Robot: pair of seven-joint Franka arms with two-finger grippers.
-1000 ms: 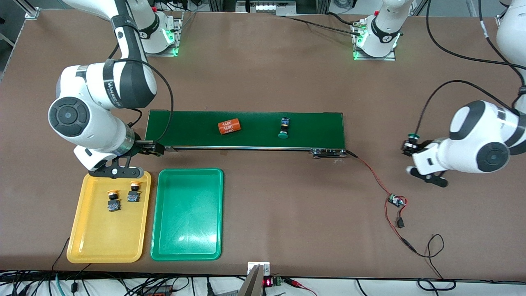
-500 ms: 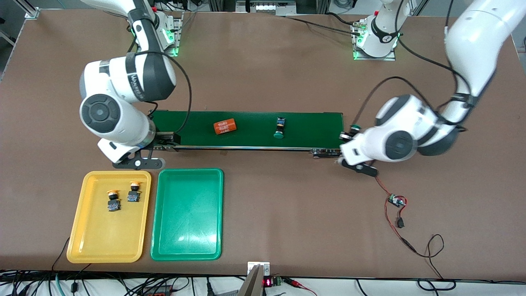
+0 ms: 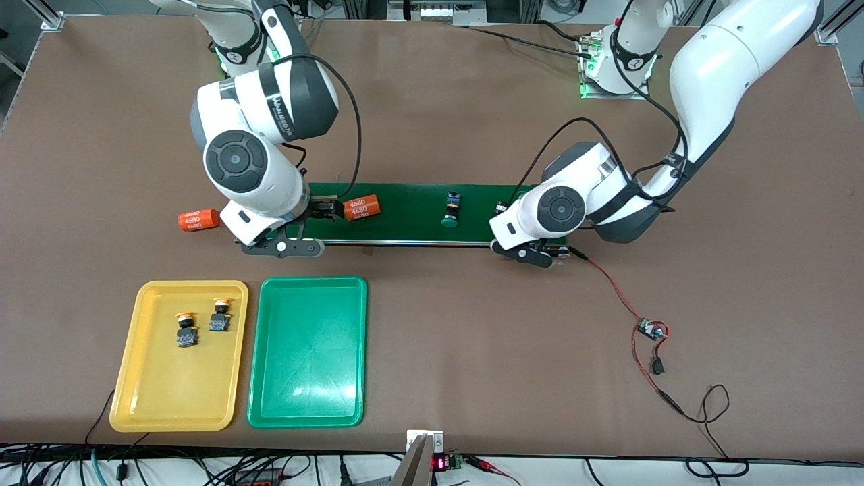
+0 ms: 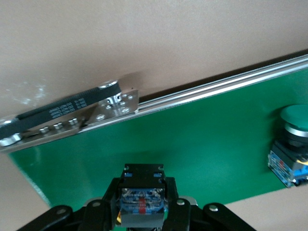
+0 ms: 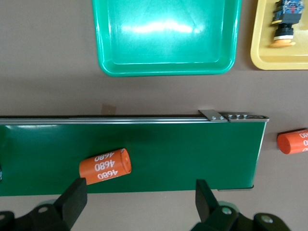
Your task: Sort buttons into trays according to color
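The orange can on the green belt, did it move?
Yes. The orange can slid along the dark-green belt toward the right arm's end, now near the right gripper.

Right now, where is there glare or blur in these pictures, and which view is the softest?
Front view: sharp, with a pale glare patch on the green tray. Right wrist view: a bright streak of glare across that tray, otherwise crisp. Left wrist view: softest, the belt rail and the green button lying on it are smeared, and the button held in the left gripper casts a faint shadow.
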